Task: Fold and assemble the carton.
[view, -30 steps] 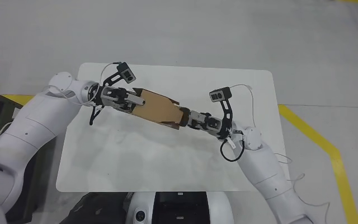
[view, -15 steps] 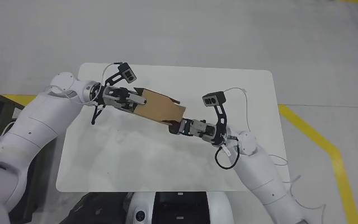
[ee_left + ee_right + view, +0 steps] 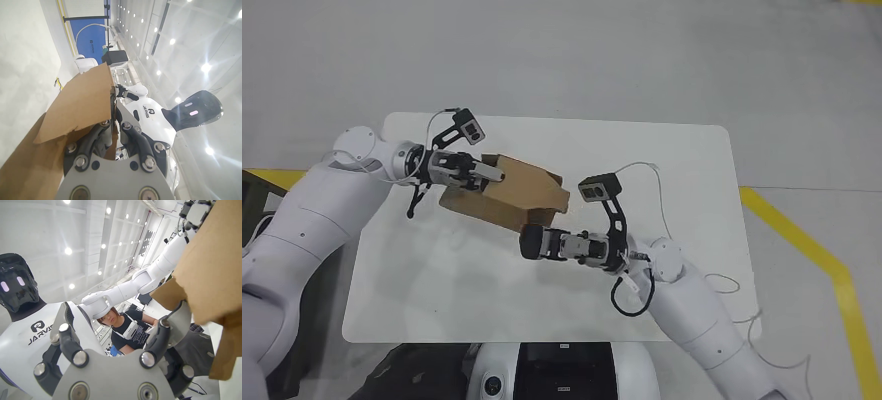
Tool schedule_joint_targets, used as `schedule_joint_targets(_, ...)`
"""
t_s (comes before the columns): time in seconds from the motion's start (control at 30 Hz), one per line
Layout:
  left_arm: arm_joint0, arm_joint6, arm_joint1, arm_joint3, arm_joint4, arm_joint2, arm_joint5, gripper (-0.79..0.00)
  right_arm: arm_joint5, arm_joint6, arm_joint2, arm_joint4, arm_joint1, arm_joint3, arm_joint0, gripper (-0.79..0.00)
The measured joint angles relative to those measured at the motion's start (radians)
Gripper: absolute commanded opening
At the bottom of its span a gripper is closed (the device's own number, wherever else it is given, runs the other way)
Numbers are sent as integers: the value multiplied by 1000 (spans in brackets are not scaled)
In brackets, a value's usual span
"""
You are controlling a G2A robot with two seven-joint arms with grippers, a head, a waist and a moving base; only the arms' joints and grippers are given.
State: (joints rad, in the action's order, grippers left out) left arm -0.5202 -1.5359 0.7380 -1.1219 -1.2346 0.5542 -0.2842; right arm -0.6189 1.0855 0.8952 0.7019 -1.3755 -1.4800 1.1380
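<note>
Carton (image 3: 510, 190): brown cardboard, partly opened into a box shape, with a flap sticking out at its right end.
Table (image 3: 442, 290): white with round corners, under the carton.
Left gripper (image 3: 485, 176): holds the carton's left end, with one finger lying on top.
Right gripper (image 3: 531, 242): just beside the carton's near side, close to its right end. From above you cannot tell if it touches.
Yellow line (image 3: 808, 238): on the grey floor, well off to the carton's right, past the table.
</note>
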Motion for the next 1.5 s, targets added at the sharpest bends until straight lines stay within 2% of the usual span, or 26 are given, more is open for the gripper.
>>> schedule_joint_targets(0.27, -16, 0, 1, -19, 10, 21, 0, -785, -21, -25, -38, -4, -16, 38, -34, 0)
schedule_joint_targets(0.7, -33, 0, -5, -35, 8, 32, 0, -785, -40, -36, -27, -3, -19, 28, -22, 0)
schedule_joint_targets(1.03, -38, 0, -13, -26, -3, 37, 6, -785, -26, -1, 92, 20, 16, -27, 58, 0)
schedule_joint_targets(1.5, -48, 0, -32, -58, -8, 43, 13, -785, -36, 17, 141, 60, 23, 11, 52, 0)
